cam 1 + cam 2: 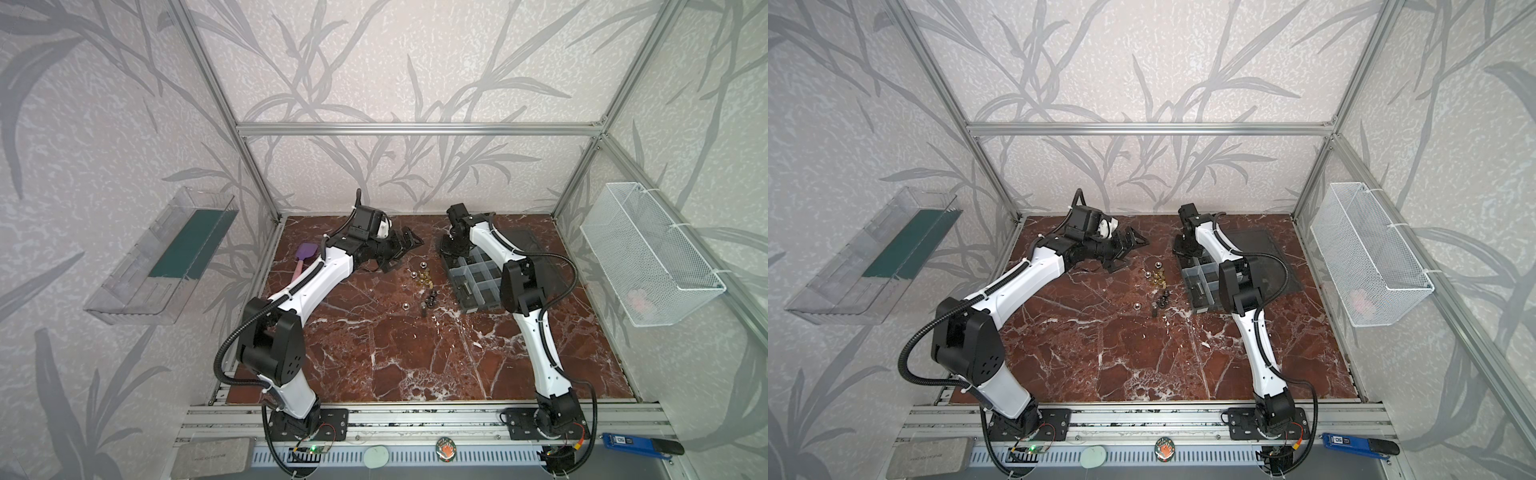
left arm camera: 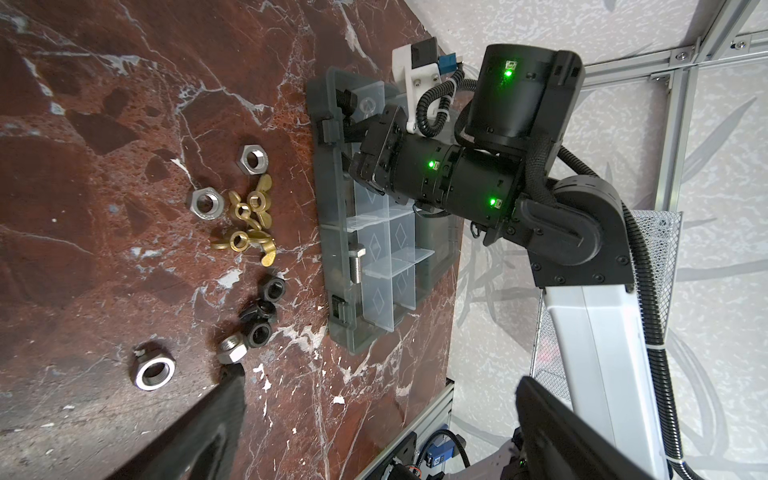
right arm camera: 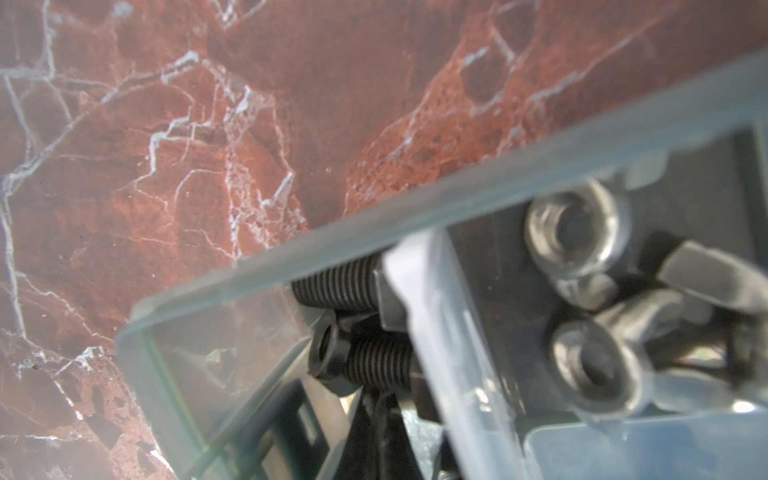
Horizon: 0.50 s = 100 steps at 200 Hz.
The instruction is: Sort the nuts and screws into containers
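Loose nuts lie mid-table: silver hex nuts (image 2: 205, 203), brass wing nuts (image 2: 247, 216) and black nuts (image 2: 262, 311), seen as a small cluster (image 1: 422, 284) in both top views. To their right stands the grey organizer box (image 1: 473, 286) (image 1: 1204, 291) with its containers. One holds a silver screw (image 2: 357, 264). The far corner one holds two black screws (image 3: 336, 286); silver nuts (image 3: 573, 232) fill the compartment beside it. My right gripper (image 3: 380, 399) (image 1: 455, 253) is down in that corner, shut, tips against a black screw's thread. My left gripper (image 2: 382, 415) (image 1: 405, 253) hangs open above the table, left of the nuts.
The box's lid (image 1: 528, 245) lies open flat to the right of it. A purple spatula (image 1: 305, 255) rests at the back left. A white mesh basket (image 1: 648, 257) hangs on the right wall and a clear shelf (image 1: 166, 253) on the left wall.
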Motion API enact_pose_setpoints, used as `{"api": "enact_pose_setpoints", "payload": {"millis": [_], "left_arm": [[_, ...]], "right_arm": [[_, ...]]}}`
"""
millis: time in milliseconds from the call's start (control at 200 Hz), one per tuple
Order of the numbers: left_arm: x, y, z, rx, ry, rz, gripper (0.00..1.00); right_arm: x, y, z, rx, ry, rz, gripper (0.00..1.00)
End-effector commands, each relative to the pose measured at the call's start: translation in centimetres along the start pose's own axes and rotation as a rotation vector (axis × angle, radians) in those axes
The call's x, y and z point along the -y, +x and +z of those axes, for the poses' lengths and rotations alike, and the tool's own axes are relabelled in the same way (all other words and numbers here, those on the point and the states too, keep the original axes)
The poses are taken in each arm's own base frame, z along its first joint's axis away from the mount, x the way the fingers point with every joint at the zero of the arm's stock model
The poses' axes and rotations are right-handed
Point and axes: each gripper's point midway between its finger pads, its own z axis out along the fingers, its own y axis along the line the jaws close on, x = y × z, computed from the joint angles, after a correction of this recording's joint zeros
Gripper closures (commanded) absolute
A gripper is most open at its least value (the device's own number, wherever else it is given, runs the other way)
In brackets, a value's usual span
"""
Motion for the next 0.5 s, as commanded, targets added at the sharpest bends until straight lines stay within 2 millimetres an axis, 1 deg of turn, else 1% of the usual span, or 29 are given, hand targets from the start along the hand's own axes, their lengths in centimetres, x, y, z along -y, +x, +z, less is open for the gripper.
{"api": "enact_pose_setpoints", "payload": {"millis": [0, 110, 200, 340, 425, 495], "left_arm": [[1.2, -0.3, -0.8, 0.018, 0.014, 0.019, 0.01], [1.2, -0.3, -0.8, 0.017, 0.014, 0.019, 0.01], [1.2, -0.3, -0.7, 0.014, 0.015, 0.017, 0.01], [1.2, -0.3, -0.8, 0.015, 0.015, 0.020, 0.01], [1.3, -0.3, -0.9, 0.016, 0.014, 0.021, 0.01], [1.2, -0.5, -0.9, 0.020, 0.013, 0.022, 0.01]], "right_arm": [[1.8, -0.7, -1.5, 0.004, 0.038, 0.043, 0.93], [1.5, -2.1, -2.7, 0.041, 0.014, 0.065, 0.85], [1.1, -3.1, -3.2, 0.061, -0.006, 0.071, 0.83], [0.8, -3.9, -3.7, 0.072, -0.008, 0.071, 0.82], [0.9, -4.1, -3.5, 0.076, -0.001, 0.079, 0.82], [1.1, -3.9, -2.9, 0.067, 0.005, 0.089, 0.82]]}}
